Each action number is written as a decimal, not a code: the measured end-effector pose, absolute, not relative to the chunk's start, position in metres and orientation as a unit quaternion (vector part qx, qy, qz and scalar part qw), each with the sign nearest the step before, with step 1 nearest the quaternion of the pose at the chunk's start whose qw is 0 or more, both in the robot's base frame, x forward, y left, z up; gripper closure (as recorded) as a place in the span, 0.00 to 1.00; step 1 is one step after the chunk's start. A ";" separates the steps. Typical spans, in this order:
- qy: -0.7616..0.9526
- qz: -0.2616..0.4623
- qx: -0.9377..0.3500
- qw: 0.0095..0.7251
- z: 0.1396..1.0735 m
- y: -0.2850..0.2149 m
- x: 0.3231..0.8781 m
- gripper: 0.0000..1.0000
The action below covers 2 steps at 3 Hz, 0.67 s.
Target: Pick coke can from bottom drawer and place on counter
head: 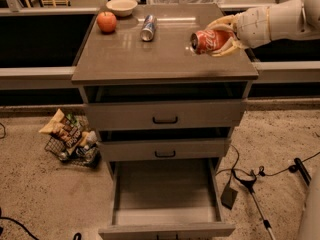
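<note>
Cream claw (220, 37) clenched around small red coke can (206, 40); long axis horizontal, above right side of glossy grey-brown tabletop (150, 59).

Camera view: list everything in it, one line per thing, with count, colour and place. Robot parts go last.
coke can: 1, red, on its side in the gripper, over the counter's right rear
silver-and-blue can: 1, lying on the counter, rear centre
apple: 1, red-orange, counter, rear left
bowl: 1, cream, counter's back edge, behind the apple
counter: 1, grey-brown, top of the cabinet
upper drawers: 2, grey with black handles, under the counter
bottom drawer: 1, grey, pulled out, lowest
wire basket: 1, dark, holding snack bags, floor left of the cabinet
cables: several, black, floor right
arm: 1, white, entering from the right
gripper: 1, cream fingers, closed around the coke can
</note>
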<state>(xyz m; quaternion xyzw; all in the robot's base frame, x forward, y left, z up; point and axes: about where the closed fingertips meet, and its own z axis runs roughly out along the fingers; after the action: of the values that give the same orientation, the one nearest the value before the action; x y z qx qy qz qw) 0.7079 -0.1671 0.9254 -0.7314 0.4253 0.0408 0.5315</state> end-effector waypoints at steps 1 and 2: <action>0.423 0.036 -0.731 0.534 0.931 -0.168 0.710 1.00; 0.427 0.041 -0.723 0.542 0.930 -0.165 0.713 1.00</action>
<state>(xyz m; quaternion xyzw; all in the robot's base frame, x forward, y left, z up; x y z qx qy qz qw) 0.7135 -0.1654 0.9295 -0.7229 0.4270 0.0405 0.5417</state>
